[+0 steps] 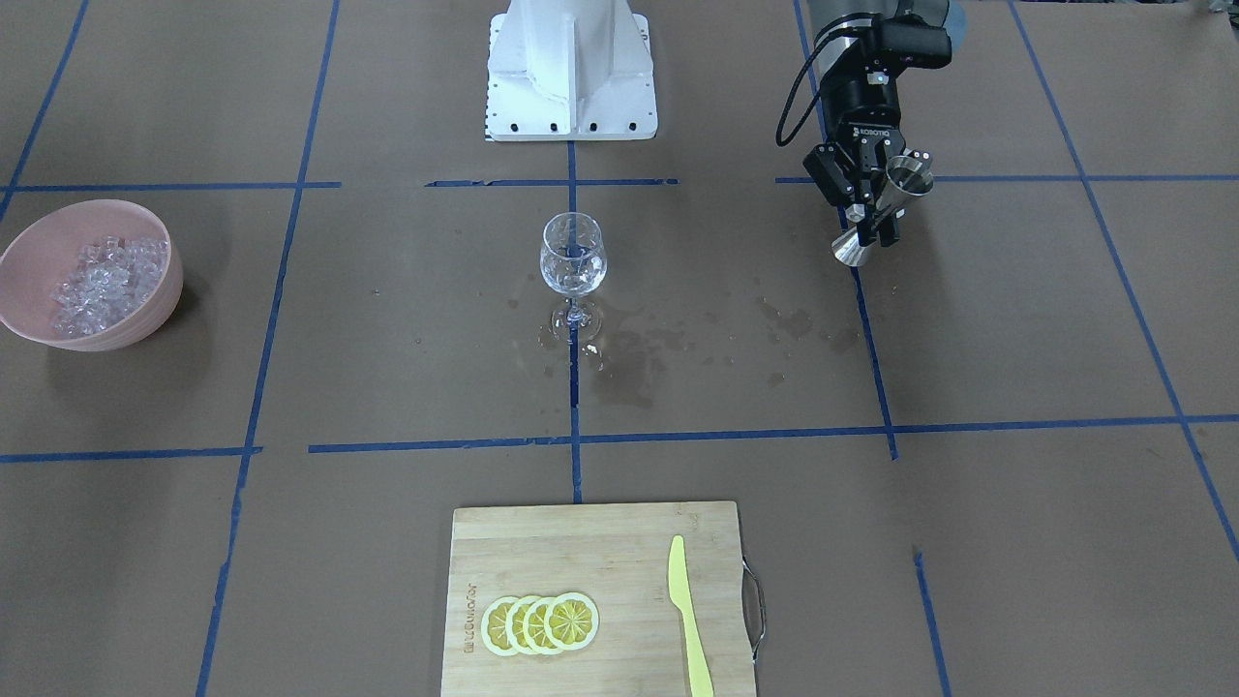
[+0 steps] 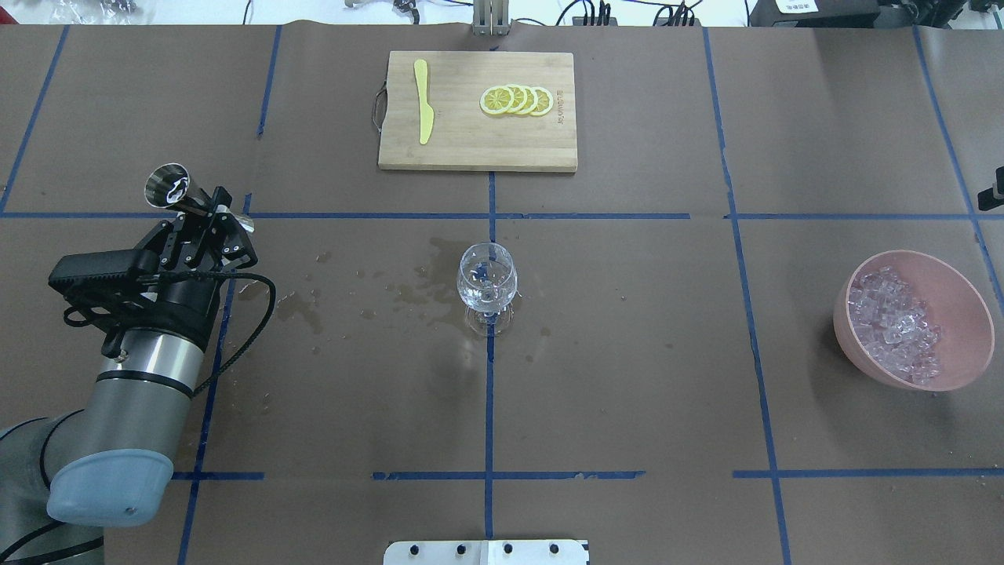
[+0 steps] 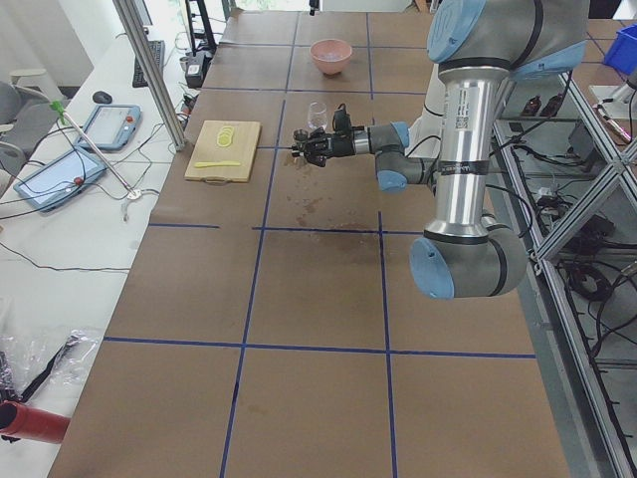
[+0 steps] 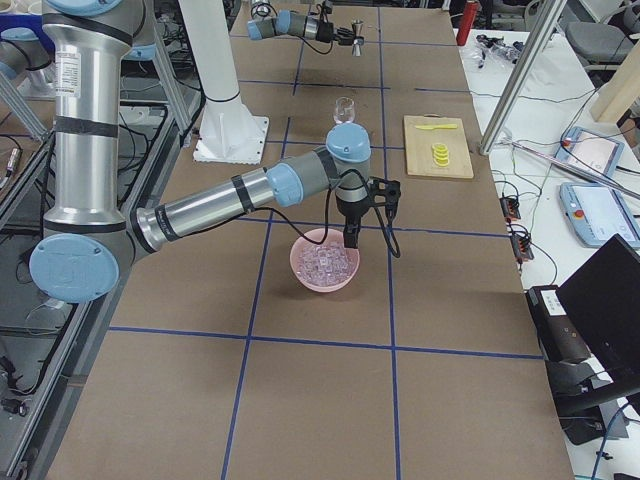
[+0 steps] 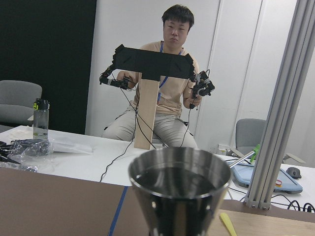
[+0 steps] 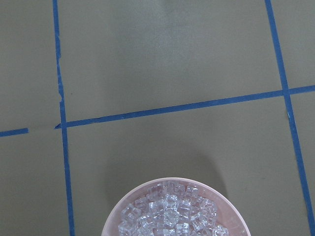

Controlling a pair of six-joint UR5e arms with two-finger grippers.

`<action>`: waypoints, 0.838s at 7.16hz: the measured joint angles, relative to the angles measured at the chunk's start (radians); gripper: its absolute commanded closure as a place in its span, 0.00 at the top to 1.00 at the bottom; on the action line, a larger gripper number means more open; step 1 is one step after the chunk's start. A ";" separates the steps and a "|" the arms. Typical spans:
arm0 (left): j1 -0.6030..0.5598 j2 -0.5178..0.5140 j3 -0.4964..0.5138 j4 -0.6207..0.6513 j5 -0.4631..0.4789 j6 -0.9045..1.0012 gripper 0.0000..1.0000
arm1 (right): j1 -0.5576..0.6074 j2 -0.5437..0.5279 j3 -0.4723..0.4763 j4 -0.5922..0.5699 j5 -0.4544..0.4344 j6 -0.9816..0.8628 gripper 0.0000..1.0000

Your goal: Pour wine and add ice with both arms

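Observation:
My left gripper (image 1: 879, 208) (image 2: 205, 210) is shut on the waist of a steel jigger (image 1: 908, 178) (image 2: 167, 187), held tilted above the table to the robot's left of the wine glass (image 1: 573, 257) (image 2: 487, 276). The left wrist view shows the jigger's cup (image 5: 179, 189) close up, dark inside; I cannot tell whether it holds wine. The glass stands upright at the table's centre and looks clear. Ice (image 1: 105, 276) (image 2: 894, 326) (image 6: 170, 214) fills a pink bowl (image 2: 961, 314) (image 4: 300, 268). My right gripper (image 4: 347, 235) hangs just above that bowl; it is wide open.
A bamboo cutting board (image 1: 542, 552) (image 2: 463, 149) with lemon slices (image 1: 539, 622) and a yellow knife (image 1: 688, 620) lies on the far side. Wet stains (image 1: 639, 363) spread around the glass. The white base block (image 1: 571, 73) stands at the robot's edge. A person sits beyond the table in the left wrist view.

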 measured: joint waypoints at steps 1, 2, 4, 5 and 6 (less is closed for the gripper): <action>-0.001 -0.035 0.001 -0.001 -0.020 0.042 0.00 | -0.002 0.000 0.000 0.000 -0.003 0.000 1.00; -0.003 -0.069 0.002 -0.001 -0.030 0.114 0.00 | -0.004 0.000 0.000 0.000 -0.006 0.000 1.00; -0.004 -0.122 0.003 0.000 -0.040 0.268 0.00 | -0.012 0.000 0.002 0.000 -0.011 0.000 1.00; -0.004 -0.155 0.005 0.000 -0.065 0.330 0.00 | -0.024 0.000 0.007 0.001 -0.022 0.005 1.00; -0.004 -0.187 0.008 0.001 -0.107 0.384 0.00 | -0.041 -0.002 0.016 0.002 -0.037 0.015 1.00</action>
